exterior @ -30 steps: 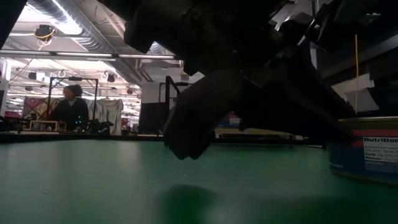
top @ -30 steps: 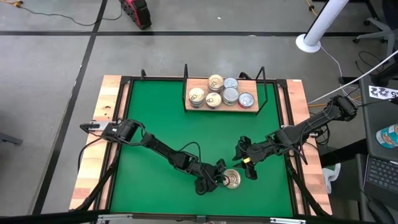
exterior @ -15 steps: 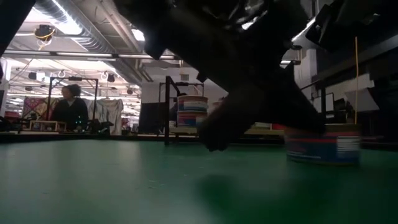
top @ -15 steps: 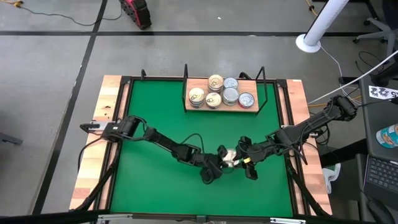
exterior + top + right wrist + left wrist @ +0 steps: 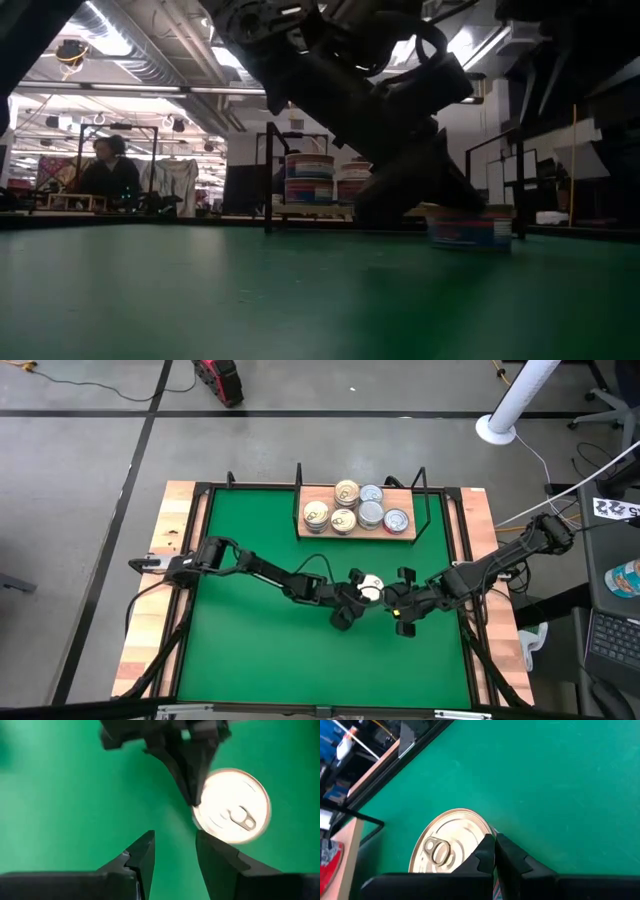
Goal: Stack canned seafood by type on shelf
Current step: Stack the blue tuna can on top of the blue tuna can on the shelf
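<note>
One gold-topped can [image 5: 371, 588] stands flat on the green table near its middle, showing a blue and red label in the low view [image 5: 470, 231]. My left gripper [image 5: 352, 600] is shut and lies against the can's near-left side [image 5: 494, 839]. My right gripper [image 5: 175, 842] hangs open just right of the can [image 5: 395, 600], with nothing between its fingers. At the far edge the shelf [image 5: 357, 536] carries several cans in short stacks, gold tops [image 5: 316, 513] to the left and silver tops [image 5: 396, 519] to the right. My left gripper touches the can's side wall at the rim [image 5: 485, 831] with the outer side of its shut fingertips [image 5: 192, 795]. The fingers slant down from the table's left. The can stands flat on the table, top up.
Black wire posts [image 5: 299, 485] rise at the shelf's ends. Wooden planks [image 5: 160, 590] edge the table left and right. Open green surface lies left of the arms and between the can and the shelf. A person [image 5: 108, 175] sits far off in the room.
My left gripper has swept toward the table's far edge, pushing the gold-topped can ahead of it. The can has slid flat along the table from near the front edge to about the middle, now beside my right gripper.
</note>
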Controlling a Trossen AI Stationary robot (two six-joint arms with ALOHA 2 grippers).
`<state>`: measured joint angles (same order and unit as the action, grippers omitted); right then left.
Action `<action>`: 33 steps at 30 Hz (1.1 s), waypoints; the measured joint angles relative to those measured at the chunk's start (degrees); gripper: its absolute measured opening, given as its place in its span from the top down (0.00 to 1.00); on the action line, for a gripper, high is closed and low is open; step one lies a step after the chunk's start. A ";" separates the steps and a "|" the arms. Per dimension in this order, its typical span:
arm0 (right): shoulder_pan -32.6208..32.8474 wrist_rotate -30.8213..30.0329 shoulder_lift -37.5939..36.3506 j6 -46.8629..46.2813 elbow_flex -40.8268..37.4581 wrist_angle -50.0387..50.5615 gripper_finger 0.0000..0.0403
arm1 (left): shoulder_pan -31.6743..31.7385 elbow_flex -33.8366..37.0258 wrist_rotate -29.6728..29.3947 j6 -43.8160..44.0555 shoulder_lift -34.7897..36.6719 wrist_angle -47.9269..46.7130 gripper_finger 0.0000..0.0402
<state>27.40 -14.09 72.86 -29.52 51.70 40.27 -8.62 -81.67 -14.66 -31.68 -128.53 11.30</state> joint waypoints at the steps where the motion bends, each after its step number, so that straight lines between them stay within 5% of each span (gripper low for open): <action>1: 0.00 -0.36 0.15 0.02 0.02 0.71 0.65 | 0.18 0.02 0.03 0.75 0.00 0.05 0.99; 33: -0.07 -0.79 0.53 -0.98 0.00 0.06 0.65 | 0.93 0.12 0.24 10.68 0.81 -0.01 1.00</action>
<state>27.33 -14.87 73.39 -30.50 51.70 40.34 -7.68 -81.55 -14.41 -20.99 -127.72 11.29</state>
